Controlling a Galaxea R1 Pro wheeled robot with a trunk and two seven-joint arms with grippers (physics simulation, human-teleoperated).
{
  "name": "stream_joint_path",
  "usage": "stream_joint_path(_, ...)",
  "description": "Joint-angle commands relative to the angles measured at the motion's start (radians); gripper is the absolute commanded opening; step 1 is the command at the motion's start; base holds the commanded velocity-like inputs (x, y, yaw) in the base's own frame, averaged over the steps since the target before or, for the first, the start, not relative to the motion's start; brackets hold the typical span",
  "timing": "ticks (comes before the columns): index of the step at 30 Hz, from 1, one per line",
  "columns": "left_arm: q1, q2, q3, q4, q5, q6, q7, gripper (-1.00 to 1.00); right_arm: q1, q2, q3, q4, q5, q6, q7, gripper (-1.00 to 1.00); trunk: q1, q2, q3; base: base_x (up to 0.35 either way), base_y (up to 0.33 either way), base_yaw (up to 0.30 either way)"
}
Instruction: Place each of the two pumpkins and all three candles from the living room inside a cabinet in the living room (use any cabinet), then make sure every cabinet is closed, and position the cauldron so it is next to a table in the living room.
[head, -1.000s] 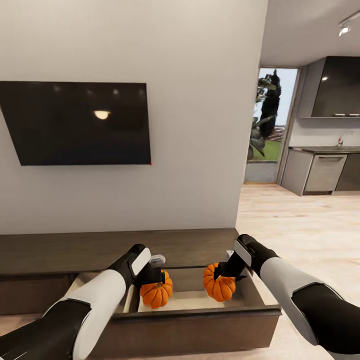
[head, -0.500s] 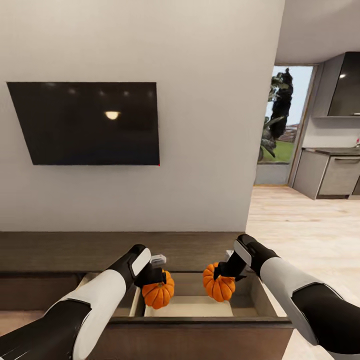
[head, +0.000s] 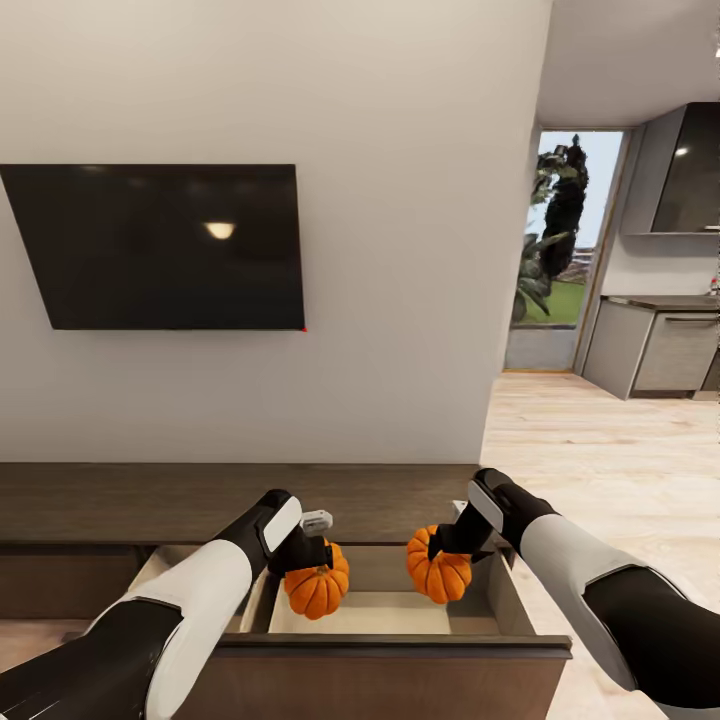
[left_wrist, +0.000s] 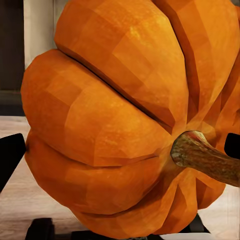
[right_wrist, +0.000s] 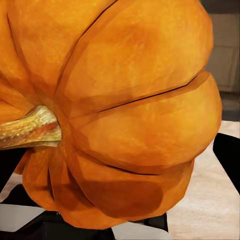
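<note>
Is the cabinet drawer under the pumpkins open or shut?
Open: the drawer is pulled out from the cabinet, its pale inside showing below both pumpkins.

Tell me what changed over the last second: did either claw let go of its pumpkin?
Neither let go. The left claw holds its pumpkin and the right claw holds its pumpkin over the open drawer, as before. Only the view swung sideways and partly back: the camera moved; arms and pumpkins kept their pose.

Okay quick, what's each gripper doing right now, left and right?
Left gripper: closed on a pumpkin, held over the open cabinet drawer.
Right gripper: closed on the other pumpkin, above the same drawer.
</note>
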Motion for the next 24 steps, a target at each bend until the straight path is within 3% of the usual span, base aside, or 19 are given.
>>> stream_joint_path(1, -0.001, 0.000, -0.005, -0.001, 0.007, 0.003, 0.005, -1.00, -0.001, -0.001, 0.007, -0.002, -0.006, 0.003, 0.008, -1.00, 0.000, -0.001, -0.001, 0.000, -0.061, 0.000)
stream_joint_path(8, -0.001, 0.000, -0.005, -0.001, 0.007, 0.002, 0.005, -1.00, -0.001, 0.000, 0.008, -0.001, -0.006, 0.003, 0.008, -1.00, 0.000, -0.001, -0.001, 0.001, -0.011, 0.000)
stream_joint_path(17, -0.001, 0.000, -0.006, 0.005, 0.006, 0.002, 0.005, -1.00, -0.001, 0.000, 0.008, 0.000, -0.006, 0.003, 0.008, -1.00, 0.000, -0.001, -0.001, 0.142, 0.044, 0.000)
stream_joint_path(24, -0.001, 0.000, -0.005, 0.005, 0.006, -0.034, 0.004, -1.00, 0.001, 0.000, 0.008, 0.000, -0.006, 0.003, 0.008, -1.00, 0.000, -0.001, -0.001, 0.006, 0.001, 0.000)
